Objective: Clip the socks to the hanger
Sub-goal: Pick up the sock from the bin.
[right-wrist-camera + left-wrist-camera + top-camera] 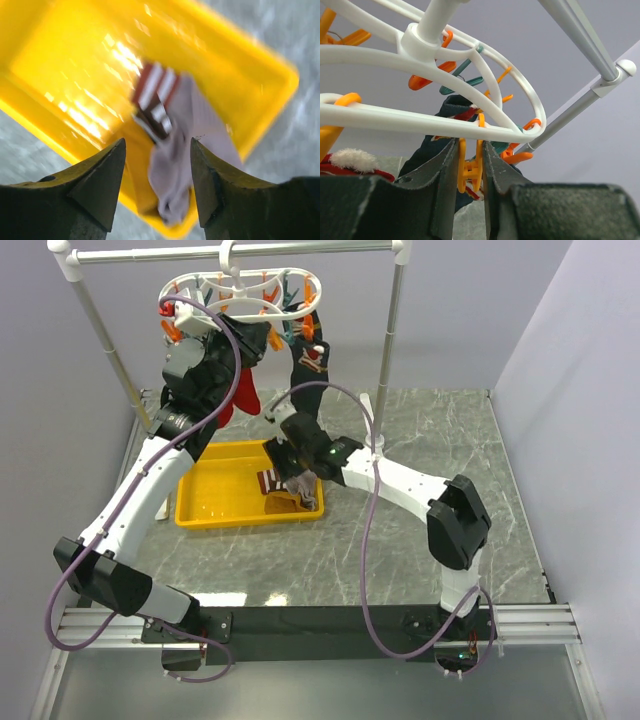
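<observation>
Your left gripper (469, 150) is up at twelve o'clock under the hanger (420, 122), its two pads pressed together on an orange clothespin (470, 172), one pad on each side of it. That's your first worry: the pin dangles freely from the white ring, so if you squeeze off-centre it may twist out of the pads, or the whole ring may swing on its hook and drag the pin's mouth away from where a sock should arrive. I can't tell from here whether the pin's mouth is actually open. Your right gripper (157, 145) hovers over the yellow tray (60, 60) at nine o'clock of the table (420, 430), jaws wide apart and holding nothing, with the grey-beige sock (175, 165) below the gap. The wrist view is smeared, so judge your depth with care. Come down too far and you could scrape the tray floor, and a pinch in the middle of that limp fabric could also bring the brown-mustard sock (283, 503) just beside it at six o'clock. Go for the cuff; I'd judge a grip near the toe would leave too much cloth flopping to feed into the pin. The grey-beige sock lies crumpled and soft, its maroon-and-white striped cuff toward eleven o'clock. A red sock (247, 390) and a dark patterned sock (308, 358) hang from the ring, so mind your cables near them.
</observation>
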Robot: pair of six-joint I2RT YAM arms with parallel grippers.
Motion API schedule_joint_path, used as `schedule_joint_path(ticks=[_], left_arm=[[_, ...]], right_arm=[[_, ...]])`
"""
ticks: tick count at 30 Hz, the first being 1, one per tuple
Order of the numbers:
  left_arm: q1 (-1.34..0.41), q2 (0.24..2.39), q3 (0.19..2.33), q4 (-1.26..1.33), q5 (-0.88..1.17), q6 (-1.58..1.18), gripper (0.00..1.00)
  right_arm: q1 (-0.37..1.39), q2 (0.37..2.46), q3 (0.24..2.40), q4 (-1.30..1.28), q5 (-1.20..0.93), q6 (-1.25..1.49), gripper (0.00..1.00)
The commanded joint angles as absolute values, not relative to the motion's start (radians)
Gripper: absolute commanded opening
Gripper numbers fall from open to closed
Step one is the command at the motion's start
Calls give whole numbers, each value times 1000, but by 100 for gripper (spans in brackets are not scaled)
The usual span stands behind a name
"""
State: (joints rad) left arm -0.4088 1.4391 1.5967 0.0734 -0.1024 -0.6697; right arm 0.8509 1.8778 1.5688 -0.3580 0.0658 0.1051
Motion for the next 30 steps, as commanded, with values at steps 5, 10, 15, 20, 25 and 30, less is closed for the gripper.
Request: schedule_joint_path(ticks=[5,10,15,20,25,30], left_arm=[[-397,1408,1592,146,-110,-670,27],[-397,1405,1595,143,-110,-672,27],[-396,1405,1592,138,-109,-672,27],[-396,1399,1591,133,-109,-670,27],[-396,1399,1589,130,-107,-669,27],[-396,1399,1589,133,-110,-664,27]], right_arm=[[839,2020,1712,-235,-120,9,58],[839,2118,1767,-233,-158,-66,57],[831,2181,1798,-216,-182,-97,59],[804,2235,1861,-215,-233,-81,60],[796,2255,1900,-204,-250,-106,63],[782,2330,1980,-281,-274,-124,64]])
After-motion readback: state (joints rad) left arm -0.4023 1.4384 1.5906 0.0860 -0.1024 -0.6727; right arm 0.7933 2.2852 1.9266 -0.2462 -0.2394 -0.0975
